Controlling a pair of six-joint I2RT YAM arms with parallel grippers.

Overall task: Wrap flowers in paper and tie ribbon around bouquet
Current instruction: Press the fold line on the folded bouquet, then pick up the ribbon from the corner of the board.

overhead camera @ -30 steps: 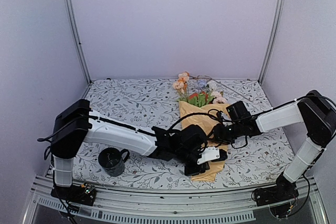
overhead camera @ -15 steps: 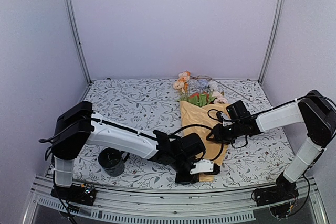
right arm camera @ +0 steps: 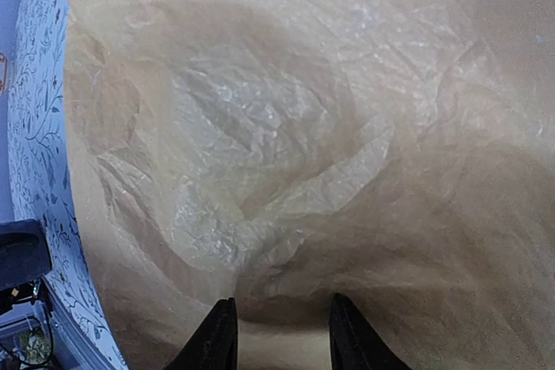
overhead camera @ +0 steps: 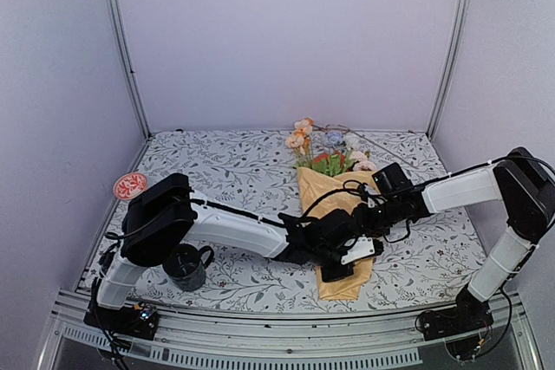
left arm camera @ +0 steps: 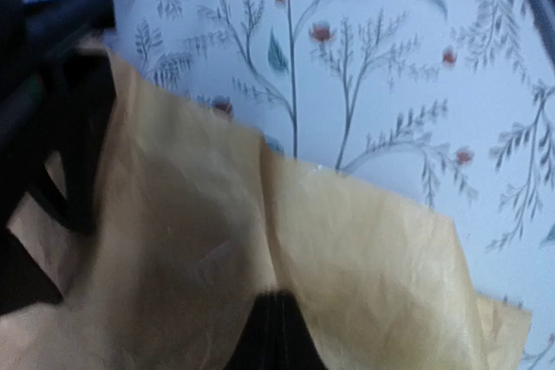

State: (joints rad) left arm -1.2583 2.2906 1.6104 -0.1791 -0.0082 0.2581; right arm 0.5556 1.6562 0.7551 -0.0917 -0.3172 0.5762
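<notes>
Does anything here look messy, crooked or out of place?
The paper wrapped around the flowers is heavily creased, and its narrow end flares loose instead of closing to a neat point. Nothing looks spilled.

the bouquet [overhead camera: 317, 185] lies on the table [overhead camera: 225, 171], right of the mug [overhead camera: 185, 266], flowers [overhead camera: 329, 146] rearward.

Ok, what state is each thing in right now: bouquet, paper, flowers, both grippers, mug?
bouquet: lying flat, wide end toward the back
paper: wrapped into a cone round the stems, crinkled
flowers: heads sticking out of the wide end
left gripper: shut, tips on the paper
right gripper: jaws apart against the paper, grip unclear
mug: upright
</notes>
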